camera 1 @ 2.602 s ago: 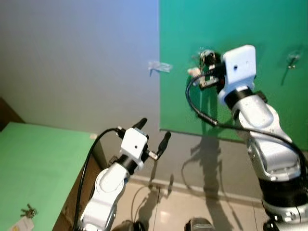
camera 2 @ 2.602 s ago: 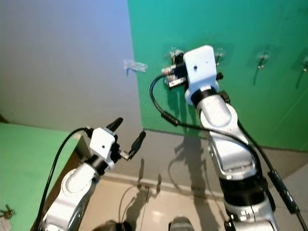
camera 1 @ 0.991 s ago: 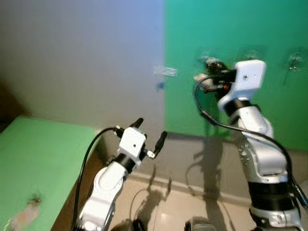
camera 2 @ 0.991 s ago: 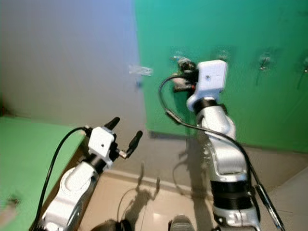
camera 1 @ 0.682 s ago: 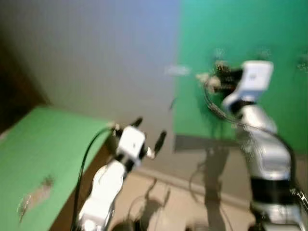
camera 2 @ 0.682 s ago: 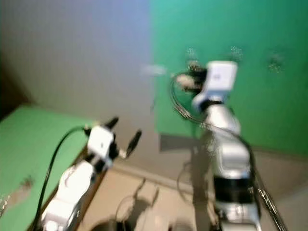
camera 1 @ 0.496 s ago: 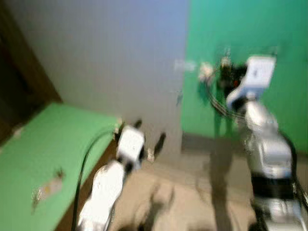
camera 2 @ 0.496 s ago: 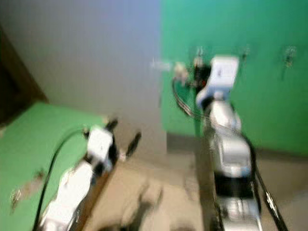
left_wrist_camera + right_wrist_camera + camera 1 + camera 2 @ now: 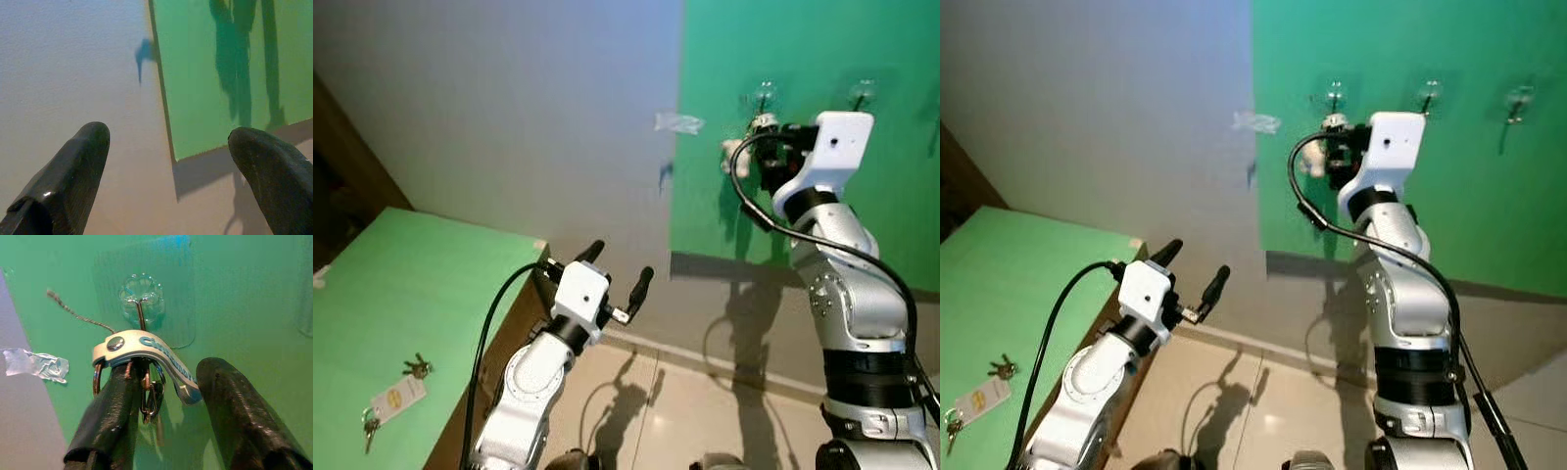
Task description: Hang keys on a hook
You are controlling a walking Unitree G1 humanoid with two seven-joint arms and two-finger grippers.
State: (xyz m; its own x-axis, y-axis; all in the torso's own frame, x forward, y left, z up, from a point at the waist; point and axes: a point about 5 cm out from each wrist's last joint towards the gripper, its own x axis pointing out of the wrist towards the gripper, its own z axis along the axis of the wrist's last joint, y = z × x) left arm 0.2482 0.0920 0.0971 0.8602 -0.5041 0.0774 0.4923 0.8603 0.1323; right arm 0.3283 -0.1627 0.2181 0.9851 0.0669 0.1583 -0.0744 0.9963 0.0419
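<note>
While the right claw (image 9: 161,421) stands parted around one key bunch (image 9: 146,382) at a hook (image 9: 140,308), two more bunches (image 9: 416,367) lie on the tabletop (image 9: 372,304); left claw (image 9: 615,269) gapes wide.

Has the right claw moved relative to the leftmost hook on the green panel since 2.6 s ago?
Yes. The right claw has backed off and dropped slightly below the hook; it earlier covered that spot. The keys now hang there.

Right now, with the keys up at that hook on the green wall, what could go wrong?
The keys seem to hang from the clear stick-on hook, but the right gripper sits open around them. Pulling back, a finger could catch the white strap and lift them off. A sideways tug might also peel the hook from the green wall. Another set of keys waits on the green table.
</note>
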